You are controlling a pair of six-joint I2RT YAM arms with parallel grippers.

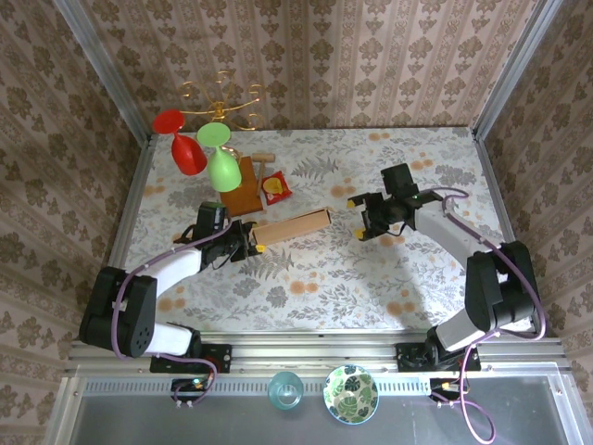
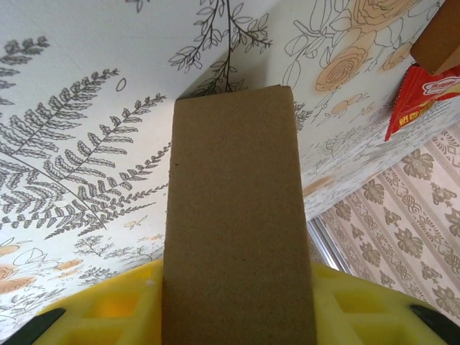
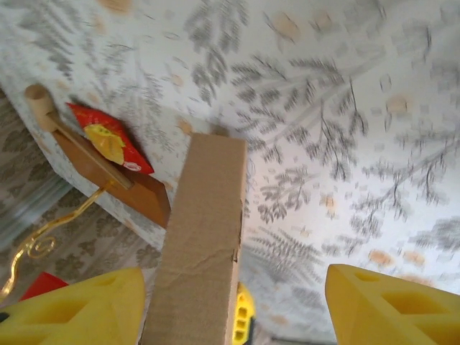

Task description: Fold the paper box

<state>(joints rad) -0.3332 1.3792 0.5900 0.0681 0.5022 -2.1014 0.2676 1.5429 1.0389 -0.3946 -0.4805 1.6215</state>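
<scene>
A: Where's the paper box (image 1: 295,225) sitting?
B: Left gripper (image 1: 246,243) is clamping one end of it, with the yellow pads (image 2: 108,313) pressing both faces. It's pointing right over the floral table (image 1: 371,278), just in front of the wooden stand (image 1: 243,195) and the red packet (image 1: 275,188).
A: Right gripper (image 1: 360,220)?
B: Gaping wide, hovering just off the box's free end. Its wrist cam is showing the box inside the gap, nearer one finger (image 3: 79,305). Can't tell if they're touching.
</scene>
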